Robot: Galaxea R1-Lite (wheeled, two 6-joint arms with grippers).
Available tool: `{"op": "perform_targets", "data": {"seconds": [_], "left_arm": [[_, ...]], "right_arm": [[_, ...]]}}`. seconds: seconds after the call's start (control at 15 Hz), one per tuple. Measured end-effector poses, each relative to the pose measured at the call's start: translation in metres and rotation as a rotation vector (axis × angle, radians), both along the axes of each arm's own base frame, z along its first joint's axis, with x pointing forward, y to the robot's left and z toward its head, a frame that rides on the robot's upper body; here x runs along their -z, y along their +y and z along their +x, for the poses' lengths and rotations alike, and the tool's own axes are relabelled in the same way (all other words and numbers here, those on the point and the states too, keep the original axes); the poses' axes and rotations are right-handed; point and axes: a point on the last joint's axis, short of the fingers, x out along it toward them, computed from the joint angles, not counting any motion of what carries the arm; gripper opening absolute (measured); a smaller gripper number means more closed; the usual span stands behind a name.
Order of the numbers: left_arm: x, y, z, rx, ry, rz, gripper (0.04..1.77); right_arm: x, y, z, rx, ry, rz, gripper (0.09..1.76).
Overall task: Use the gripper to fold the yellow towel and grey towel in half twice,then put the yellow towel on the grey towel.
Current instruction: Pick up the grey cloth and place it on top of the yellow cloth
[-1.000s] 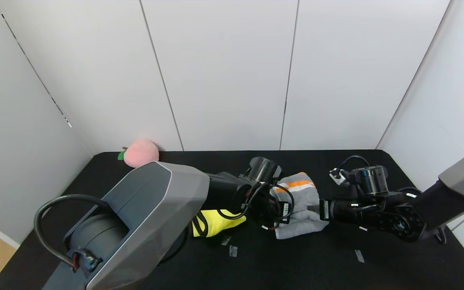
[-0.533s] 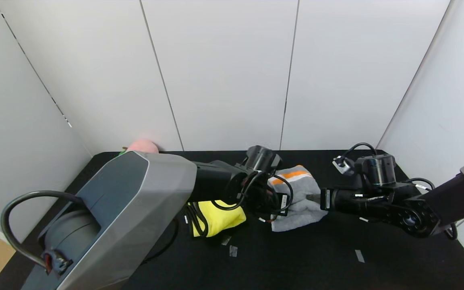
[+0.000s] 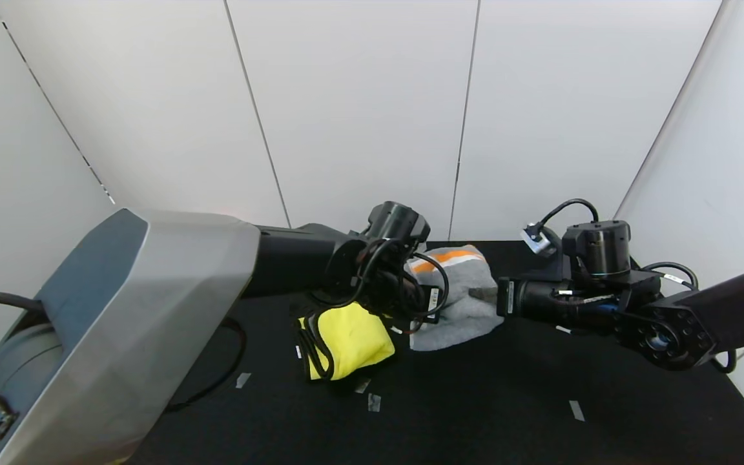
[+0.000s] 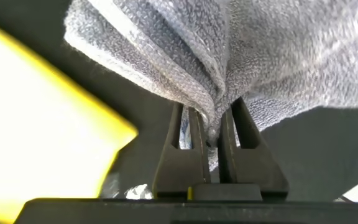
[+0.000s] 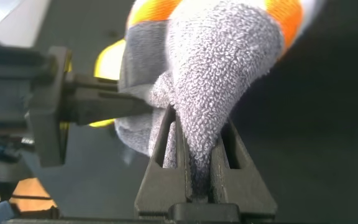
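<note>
The left end effector [image 4: 211, 146] pinches one edge of the grey towel [image 3: 456, 297]; the right end effector [image 5: 194, 163] clamps the opposite edge. The one grey towel hangs raised between them, orange band rearward. One yellow towel [image 3: 349, 341] lies folded on the black surface [image 3: 475, 413], just left of the grey towel.

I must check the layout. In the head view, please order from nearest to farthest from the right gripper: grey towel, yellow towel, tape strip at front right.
1. Grey towel: pinched in the right gripper.
2. Tape strip: front right on the table.
3. Yellow towel: to the left, past the grey towel.
</note>
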Motion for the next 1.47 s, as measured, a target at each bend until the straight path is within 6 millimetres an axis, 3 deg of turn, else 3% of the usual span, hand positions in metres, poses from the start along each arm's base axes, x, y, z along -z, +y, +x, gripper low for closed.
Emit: {"op": "perform_targets", "data": {"seconds": [0.4, 0.67, 1.07, 1.47], "left_arm": [[-0.033, 0.045, 0.003, -0.058, -0.052, 0.002, 0.21], [-0.045, 0.079, 0.006, -0.106, -0.071, 0.015, 0.21], [-0.041, 0.124, 0.004, -0.171, -0.041, 0.054, 0.21], [-0.019, 0.155, 0.003, -0.246, -0.027, 0.075, 0.21]], "right_arm": [[-0.018, 0.033, -0.001, -0.081, -0.030, 0.012, 0.26], [-0.018, 0.055, 0.005, -0.126, -0.038, 0.017, 0.26], [-0.003, 0.092, 0.007, -0.196, -0.004, -0.001, 0.26], [0.026, 0.120, 0.000, -0.255, 0.056, -0.035, 0.23]]}}
